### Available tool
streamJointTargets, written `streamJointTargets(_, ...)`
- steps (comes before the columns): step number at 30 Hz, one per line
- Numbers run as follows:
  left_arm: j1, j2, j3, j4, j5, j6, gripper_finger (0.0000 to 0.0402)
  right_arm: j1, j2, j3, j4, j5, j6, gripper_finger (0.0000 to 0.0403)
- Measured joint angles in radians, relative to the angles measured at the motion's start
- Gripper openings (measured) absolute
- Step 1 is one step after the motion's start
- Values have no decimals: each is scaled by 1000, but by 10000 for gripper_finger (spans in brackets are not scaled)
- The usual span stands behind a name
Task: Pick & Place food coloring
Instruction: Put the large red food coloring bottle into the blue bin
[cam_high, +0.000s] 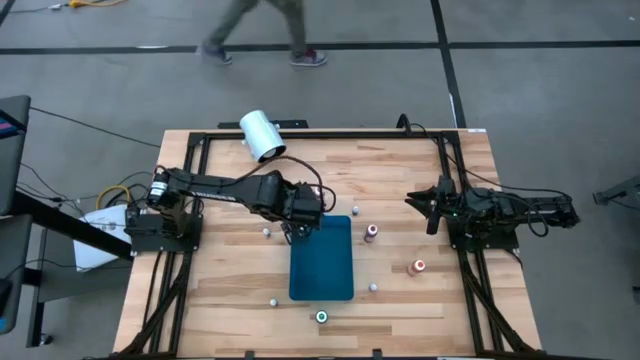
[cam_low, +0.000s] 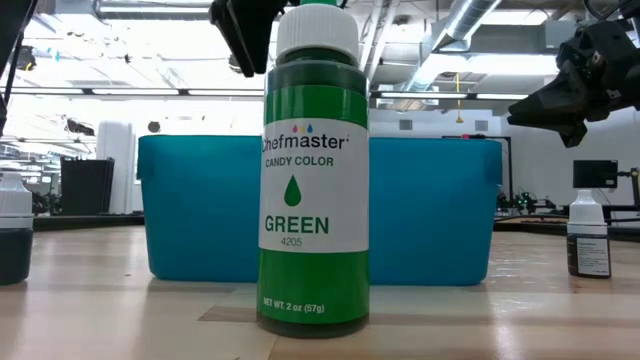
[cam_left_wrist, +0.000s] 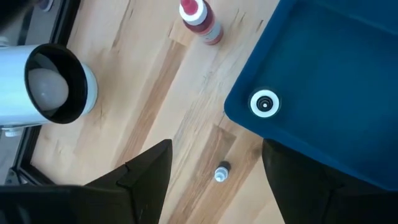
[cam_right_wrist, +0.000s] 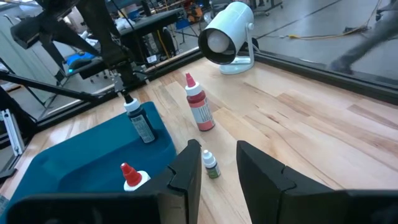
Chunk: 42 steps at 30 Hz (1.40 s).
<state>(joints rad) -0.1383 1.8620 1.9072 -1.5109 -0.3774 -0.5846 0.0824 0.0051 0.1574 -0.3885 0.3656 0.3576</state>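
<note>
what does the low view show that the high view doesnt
Only the low view: the green bottle label, reading Chefmaster candy color green, and the blue bin having upright walls.

Only the high view: a person's legs walking past the table, the white cylinder at the table's far edge, and a red-topped bottle just right of the bin.

Both: the green bottle standing in front of the bin, the left gripper open above the bin's far left corner, and the right gripper waiting off to the right.
</note>
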Motion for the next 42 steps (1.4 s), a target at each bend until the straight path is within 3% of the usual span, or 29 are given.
streamJointTargets(9,-1,-96,0,1,-8,6,242,0,0,0,7,0,0,93)
streamJointTargets(24,-69,-303,0,6,-144,-28,242,0,0,0,42,-1,-7,93)
streamJointTargets(32,-108,-390,0,6,-195,-28,242,1,0,0,157,-40,-244,93)
streamJointTargets(38,-144,-413,-2,6,-243,-27,242,1,1,0,178,-79,-261,93)
streamJointTargets(42,-161,-441,-76,25,-268,-37,242,1,10,0,174,-80,-261,93)
